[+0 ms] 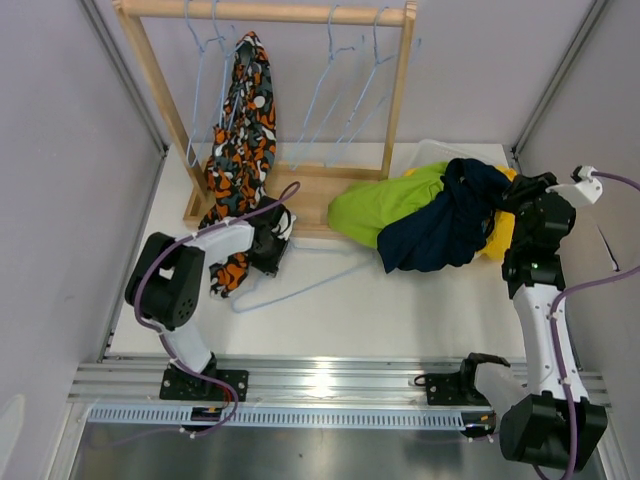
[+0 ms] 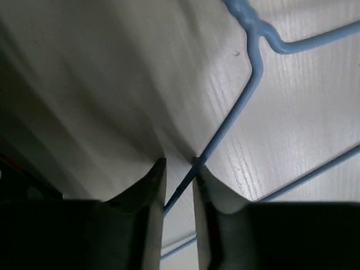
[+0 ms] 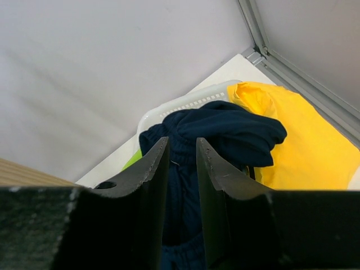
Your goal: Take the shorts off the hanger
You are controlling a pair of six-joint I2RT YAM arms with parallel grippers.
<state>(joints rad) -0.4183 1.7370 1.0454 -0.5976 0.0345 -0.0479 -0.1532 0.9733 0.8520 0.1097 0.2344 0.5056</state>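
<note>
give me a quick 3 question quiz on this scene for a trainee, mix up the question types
1. True or false: the patterned shorts hang on the wooden rack.
2. What does the left gripper straddle in its wrist view? A) the blue hanger B) navy fabric C) a purple cable
3. Short answer: which shorts lie topmost beside the right gripper?

Key: 1 true; 2 A; 3 the navy shorts.
</note>
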